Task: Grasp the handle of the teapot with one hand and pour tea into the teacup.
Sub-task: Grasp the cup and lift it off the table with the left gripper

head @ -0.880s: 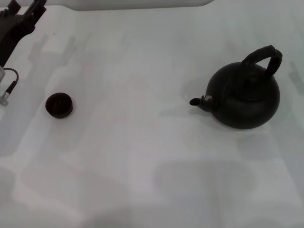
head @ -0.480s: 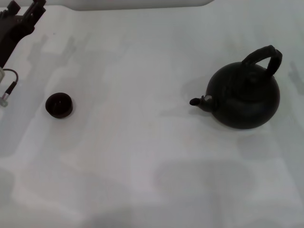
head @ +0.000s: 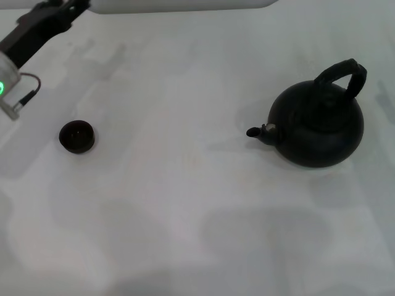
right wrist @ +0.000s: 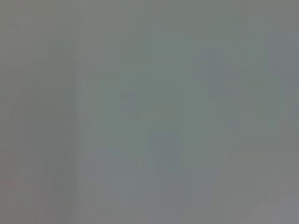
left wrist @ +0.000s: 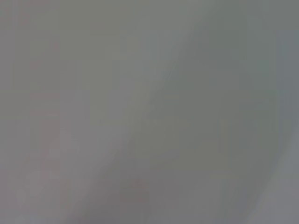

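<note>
- The left pincer [head: 58, 7] is reaching in at the far left corner of the head view, dark and slanting toward the far edge of the surface [head: 185, 203]; its tips are running up against the picture's edge, so whether they are apart or together cannot be told.
- A small green light is glowing on the left arm near the picture's left edge, with a thin cable hanging just beside it.
- The right pincer is showing in none of the views, so its state cannot be told either.
- The teacup [head: 76, 136] is sitting upright on the surface on the left side, nearer the robot than the left pincer and apart from it.
- The teapot [head: 318, 126] is standing upright on the right side, well apart from the teacup, with its short spout [head: 256, 131] pointing left toward the cup's side.
- The handle [head: 342, 75] is arching over the pot's top, and nothing is touching it.
- Both wrist views are showing only a plain grey blur, in which nothing can be made out.
</note>
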You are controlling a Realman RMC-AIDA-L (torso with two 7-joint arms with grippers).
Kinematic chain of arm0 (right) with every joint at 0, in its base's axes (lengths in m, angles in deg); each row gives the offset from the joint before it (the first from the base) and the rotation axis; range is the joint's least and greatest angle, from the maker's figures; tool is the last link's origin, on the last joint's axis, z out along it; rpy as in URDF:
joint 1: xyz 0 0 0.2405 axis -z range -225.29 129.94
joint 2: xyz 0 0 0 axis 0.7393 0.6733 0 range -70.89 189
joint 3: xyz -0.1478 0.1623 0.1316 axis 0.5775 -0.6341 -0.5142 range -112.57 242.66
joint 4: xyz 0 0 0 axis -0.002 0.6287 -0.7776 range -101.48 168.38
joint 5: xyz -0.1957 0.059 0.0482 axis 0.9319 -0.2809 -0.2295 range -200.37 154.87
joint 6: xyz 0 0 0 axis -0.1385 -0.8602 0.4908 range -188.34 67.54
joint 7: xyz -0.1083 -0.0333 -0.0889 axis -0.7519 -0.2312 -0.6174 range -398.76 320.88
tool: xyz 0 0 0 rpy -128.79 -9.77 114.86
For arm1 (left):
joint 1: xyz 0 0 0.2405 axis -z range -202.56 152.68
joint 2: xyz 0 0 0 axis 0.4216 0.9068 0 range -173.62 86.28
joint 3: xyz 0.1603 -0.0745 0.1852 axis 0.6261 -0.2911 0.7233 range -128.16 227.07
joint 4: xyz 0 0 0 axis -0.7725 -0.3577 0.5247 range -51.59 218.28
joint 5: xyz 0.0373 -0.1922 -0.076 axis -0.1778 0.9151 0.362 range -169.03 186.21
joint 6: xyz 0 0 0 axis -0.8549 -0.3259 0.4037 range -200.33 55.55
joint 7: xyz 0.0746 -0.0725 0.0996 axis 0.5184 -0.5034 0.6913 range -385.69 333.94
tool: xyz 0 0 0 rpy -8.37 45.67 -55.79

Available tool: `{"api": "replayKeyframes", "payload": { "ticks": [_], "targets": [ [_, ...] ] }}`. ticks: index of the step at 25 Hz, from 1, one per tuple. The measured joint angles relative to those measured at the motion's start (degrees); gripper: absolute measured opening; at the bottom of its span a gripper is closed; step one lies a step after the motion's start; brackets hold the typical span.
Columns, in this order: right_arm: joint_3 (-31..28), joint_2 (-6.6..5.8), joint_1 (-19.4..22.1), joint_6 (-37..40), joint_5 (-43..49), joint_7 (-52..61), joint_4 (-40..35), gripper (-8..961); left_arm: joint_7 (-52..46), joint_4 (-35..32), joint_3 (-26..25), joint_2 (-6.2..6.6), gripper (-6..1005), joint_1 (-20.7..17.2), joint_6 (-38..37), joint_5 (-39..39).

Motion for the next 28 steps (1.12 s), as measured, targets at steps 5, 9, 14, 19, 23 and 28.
{"api": "replayKeyframes", "payload": {
  "ticks": [5, 9, 14, 19, 23, 28],
  "targets": [
    [0.0, 0.0, 0.0, -0.1, 0.0, 0.0, -0.2, 853, -22.1, -9.8, -0.7, 3.45, 866, 1.0, -7.0, -23.2],
    [0.0, 0.0, 0.0, -0.1, 0.0, 0.0, -0.1, 853, -43.4, -18.4, -1.0, 5.56, 865, 2.0, -6.1, -45.6],
    [0.0, 0.0, 0.0, -0.1, 0.0, 0.0, -0.2, 853, -67.8, -31.9, -3.5, 4.71, 865, 1.6, -1.7, -76.6],
    [0.1, 0.0, 0.0, -0.2, 0.0, 0.1, -0.2, 852, -72.8, -41.1, -14.2, 0.01, 865, 1.9, 11.4, -96.7],
    [0.1, 0.0, -0.1, -0.2, 0.0, 0.1, -0.2, 852, -74.0, -45.0, -17.0, -1.76, 867, 2.1, 17.5, -103.5],
    [0.1, 0.0, -0.2, -0.3, 0.0, 0.1, -0.2, 854, -75.8, -46.2, -16.9, -2.47, 870, 2.7, 21.5, -109.7]
  ]
}}
